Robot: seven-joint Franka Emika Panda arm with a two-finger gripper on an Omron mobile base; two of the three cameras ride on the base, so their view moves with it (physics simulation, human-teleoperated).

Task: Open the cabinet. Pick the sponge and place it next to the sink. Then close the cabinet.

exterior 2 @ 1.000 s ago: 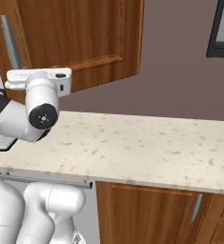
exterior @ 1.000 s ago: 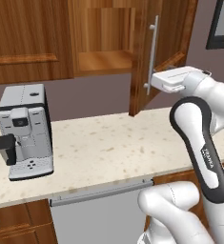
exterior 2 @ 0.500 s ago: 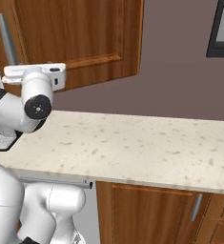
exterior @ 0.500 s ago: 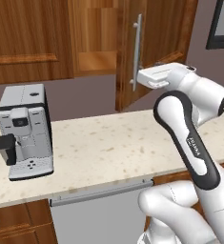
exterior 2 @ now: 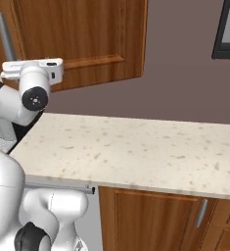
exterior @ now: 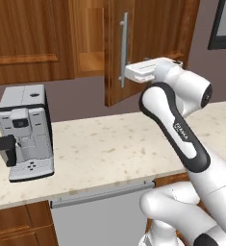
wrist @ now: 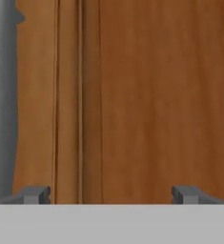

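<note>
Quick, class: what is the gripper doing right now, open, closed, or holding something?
Gripper: open, holding nothing, facing the cabinet door.

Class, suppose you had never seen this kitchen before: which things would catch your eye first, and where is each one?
The big white robot arm rises from the lower right of the left base view, its open gripper against the half-open cabinet door by the long silver handle. At the left of the speckled counter stands a grey coffee machine.
</note>
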